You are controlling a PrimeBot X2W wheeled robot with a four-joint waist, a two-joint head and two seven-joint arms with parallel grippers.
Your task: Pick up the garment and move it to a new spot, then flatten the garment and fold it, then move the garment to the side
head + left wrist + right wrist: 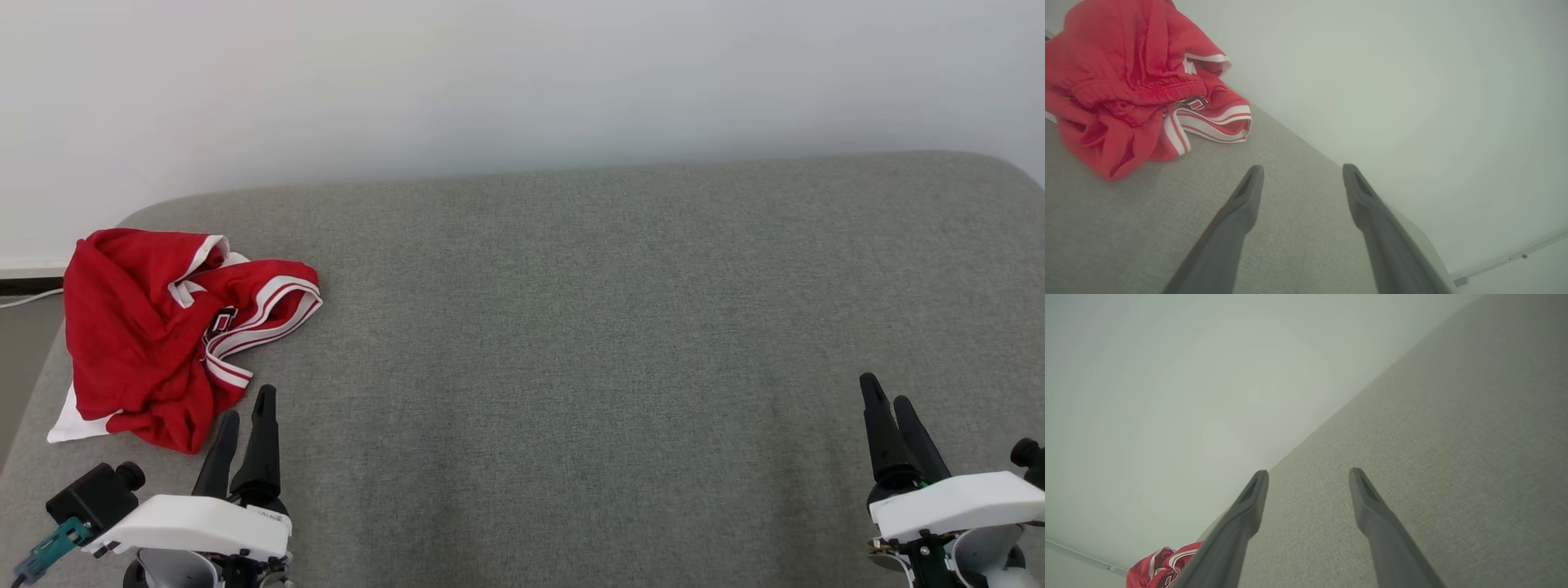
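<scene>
A: How do the fingers stand?

B: The left gripper (248, 404) has its two dark fingers spread wide and holds nothing. Its tips are over the grey cushion (571, 327), near the red garment (147, 335) but apart from it. The right gripper (886, 392) is also spread and empty, well apart at the other end.

A: And the garment itself?

B: It lies crumpled in a heap at the cushion's left end. The left wrist view shows its gathered waistband and white-striped hems. The right wrist view catches a red corner beside one finger.

Right jaws wide apart over grey fabric surface (1453, 457), red garment (1152, 566) at lower left, pale wall (1167, 396) beyond
</scene>
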